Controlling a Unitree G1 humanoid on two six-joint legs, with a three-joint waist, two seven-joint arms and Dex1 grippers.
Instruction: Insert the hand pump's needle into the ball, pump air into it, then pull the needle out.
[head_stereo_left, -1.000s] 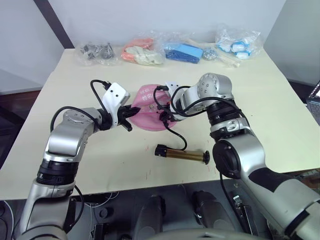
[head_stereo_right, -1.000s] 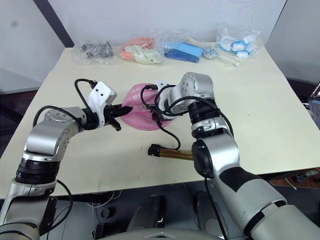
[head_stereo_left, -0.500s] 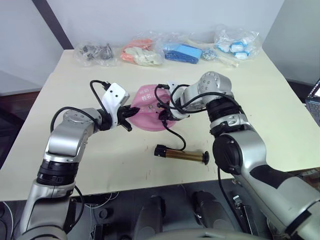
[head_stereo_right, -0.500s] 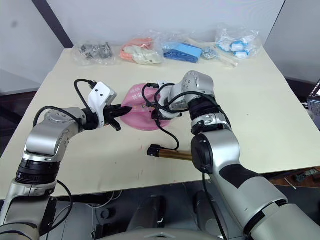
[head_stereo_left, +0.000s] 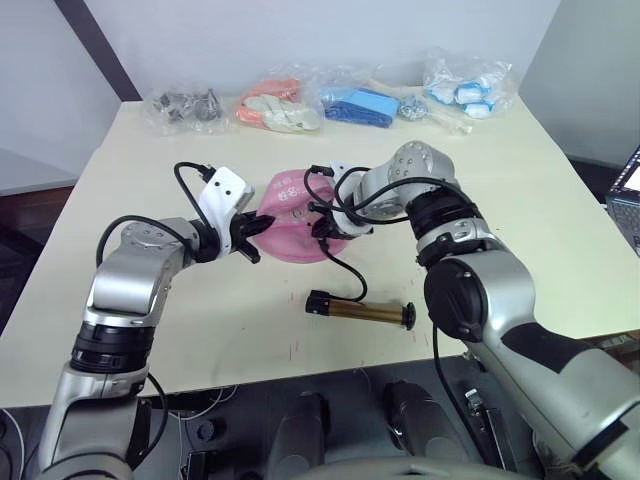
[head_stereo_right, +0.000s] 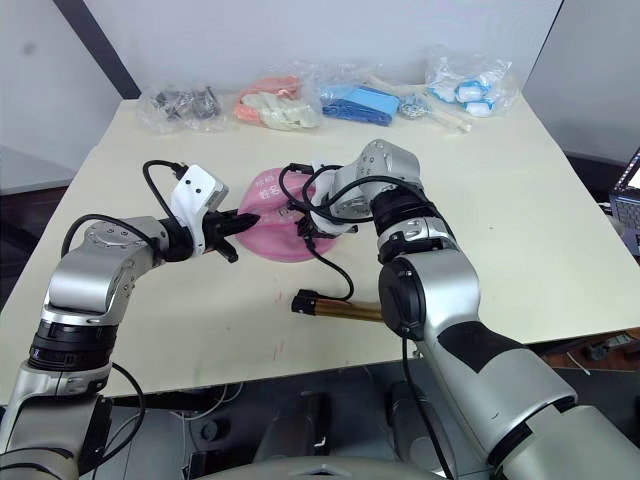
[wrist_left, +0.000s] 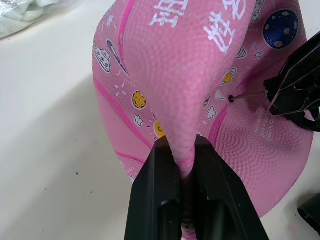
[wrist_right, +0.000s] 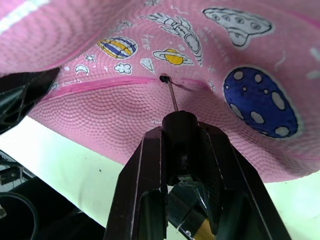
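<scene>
The hand pump (head_stereo_left: 362, 310) lies near the table's (head_stereo_left: 560, 220) front edge, its black hose (head_stereo_left: 345, 268) curling up to the right gripper (wrist_right: 181, 131), whose 2 fingers clamp the hose tip. The needle (wrist_right: 171, 95) touches the valve hole (wrist_right: 163, 78) of the dented pink ball (head_stereo_left: 295, 225) at mid-table. The left gripper (wrist_left: 182, 152) pinches a fold of the ball's edge. 4 bagged items (head_stereo_left: 275, 105) line the far edge.
</scene>
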